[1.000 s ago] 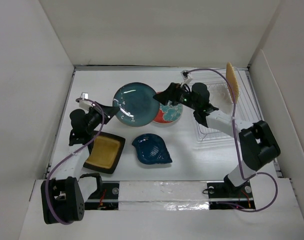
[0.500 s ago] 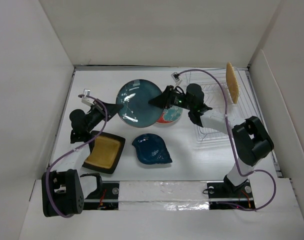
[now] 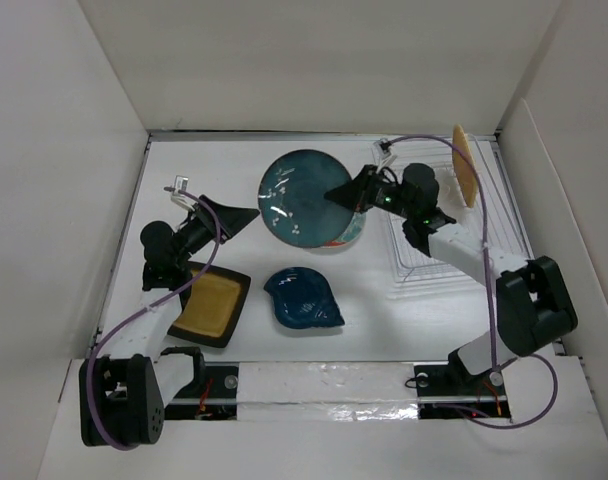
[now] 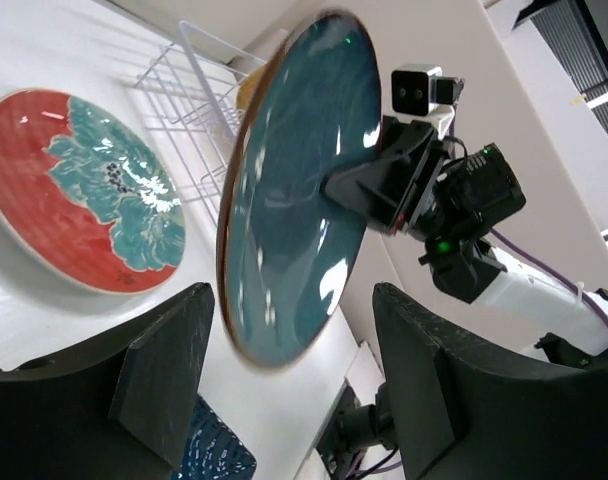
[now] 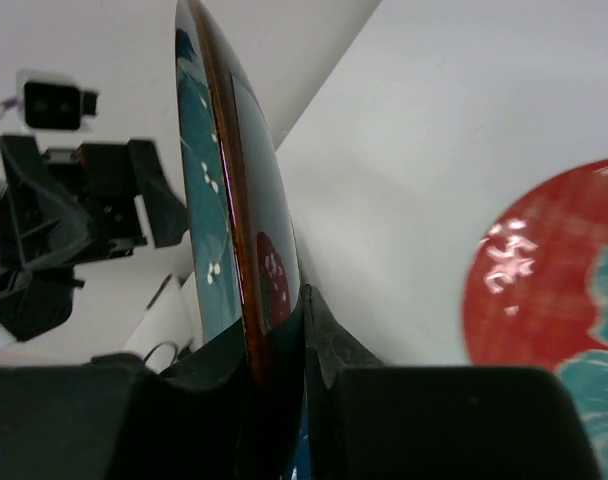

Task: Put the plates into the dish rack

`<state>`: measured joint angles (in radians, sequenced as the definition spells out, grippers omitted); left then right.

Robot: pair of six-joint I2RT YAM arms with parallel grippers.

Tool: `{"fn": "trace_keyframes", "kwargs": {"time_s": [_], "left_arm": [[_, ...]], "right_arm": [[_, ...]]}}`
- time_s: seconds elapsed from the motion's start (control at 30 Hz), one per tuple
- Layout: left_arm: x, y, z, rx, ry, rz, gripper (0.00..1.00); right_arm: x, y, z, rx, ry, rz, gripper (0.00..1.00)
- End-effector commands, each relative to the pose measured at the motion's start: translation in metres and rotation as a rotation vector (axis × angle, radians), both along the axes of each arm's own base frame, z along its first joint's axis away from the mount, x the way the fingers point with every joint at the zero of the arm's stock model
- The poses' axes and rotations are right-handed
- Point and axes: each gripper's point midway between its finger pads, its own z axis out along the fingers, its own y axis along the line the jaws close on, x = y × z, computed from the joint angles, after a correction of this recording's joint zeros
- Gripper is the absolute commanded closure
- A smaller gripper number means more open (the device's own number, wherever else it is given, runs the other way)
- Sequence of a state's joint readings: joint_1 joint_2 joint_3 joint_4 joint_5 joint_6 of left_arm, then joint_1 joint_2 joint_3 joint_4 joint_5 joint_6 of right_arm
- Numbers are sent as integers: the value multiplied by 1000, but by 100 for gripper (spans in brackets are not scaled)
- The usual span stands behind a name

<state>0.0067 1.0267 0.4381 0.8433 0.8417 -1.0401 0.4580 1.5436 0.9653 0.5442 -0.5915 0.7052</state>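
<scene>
Mustard comes first: the mustard plate (image 3: 209, 305) lies flat nearest the arms on the left, with the leaf plate (image 3: 304, 297) flat beside it, apart. Just beyond, the left gripper (image 3: 242, 214) hangs with its jaws wide, empty and clear of the teal plate (image 3: 302, 195).

That plate is in the air mid-table, over part of the red plate (image 3: 350, 233), which lies flat. The right gripper (image 3: 344, 193) has its jaws pinched narrow on the rim at the plate's right edge.

Being round, the teal plate has no long axis. It is tilted only slightly, its hollow face turned up and towards the left arm, its back mostly down to the table.

Farthest right, the orange plate (image 3: 465, 163) stands on edge in the rack's far end.

To my eye the step in hand is carrying the teal plate to the rack. Next it needs swinging right, turning fully upright in line with the orange plate, then lowering edge-first between free prongs. With such a one-sided pinch, it could swivel.
</scene>
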Motion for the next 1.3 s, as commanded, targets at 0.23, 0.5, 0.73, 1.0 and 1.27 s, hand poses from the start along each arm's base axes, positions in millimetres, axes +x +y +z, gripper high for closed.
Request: {"fn": "trace_keyframes", "kwargs": {"time_s": [0.23,0.5,0.73,1.0,1.27], "left_arm": [[-24,-30,41,2,-136,-149,39],[-42,-51,45,-26,-141,-253,42],[-49,-56,45,-38,-138,-292,43],[-52,-58,40,-73,-111,-319,45],[-50,-58,36,-78,-99,-323,46]], "right_arm": [[56,-163,137,-102,-378,-607,100],[78,-257,172,-392,-480,-943,100],[103,-304,164,-658,-440,-1110,100],[108,-360,137,-853,-309,-1281,100],[96,-396,129,-896,-228,-1441,100]]}}
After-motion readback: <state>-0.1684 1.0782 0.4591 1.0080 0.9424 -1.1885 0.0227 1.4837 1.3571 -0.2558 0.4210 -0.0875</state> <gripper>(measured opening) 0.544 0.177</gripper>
